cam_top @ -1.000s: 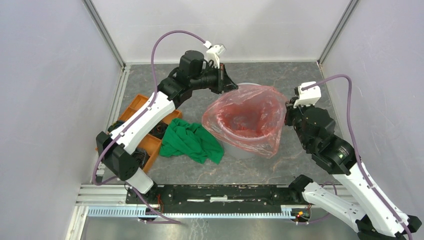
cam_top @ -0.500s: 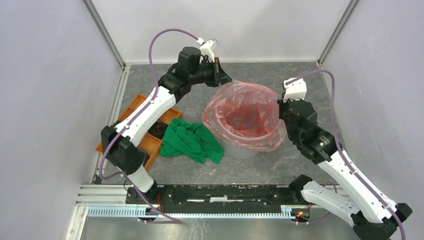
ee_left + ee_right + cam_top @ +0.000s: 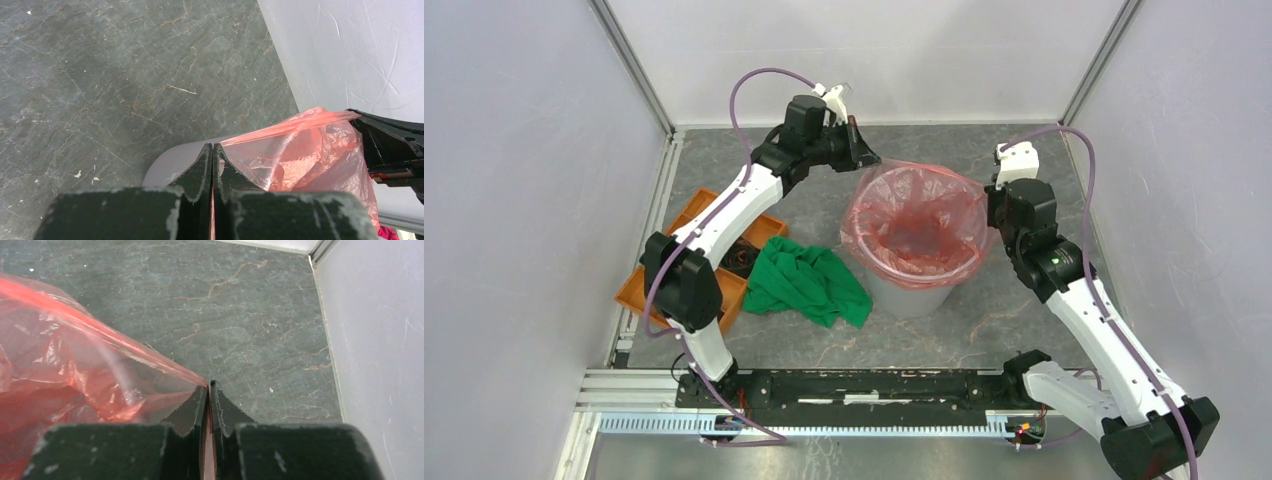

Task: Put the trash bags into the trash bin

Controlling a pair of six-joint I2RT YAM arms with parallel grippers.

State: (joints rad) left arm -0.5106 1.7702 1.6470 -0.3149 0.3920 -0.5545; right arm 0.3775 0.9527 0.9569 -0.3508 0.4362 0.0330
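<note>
- The left gripper [image 3: 212,150] has its two black fingers pressed flat together on the edge of a thin, translucent red-pink plastic film bag [image 3: 310,150]. A sliver of pink shows in the seam between them.
- The right gripper [image 3: 208,387] is closed to a hairline and pinches the opposite edge of the bag. The film runs taut away from its tips.
- The bag sits inside a round, translucent grey-white plastic bin [image 3: 912,298]. Its mouth is stretched open between the two grippers and the film is folded over the bin's rim.
- A crumpled green cloth [image 3: 809,280] lies just left of the bin.
- Left of the cloth is an orange compartment tray [image 3: 632,290], partly hidden by the left arm.
- The surface is a dark grey, stone-patterned table top [image 3: 964,330].
- Plain pale walls [image 3: 514,200] enclose it on three sides.
</note>
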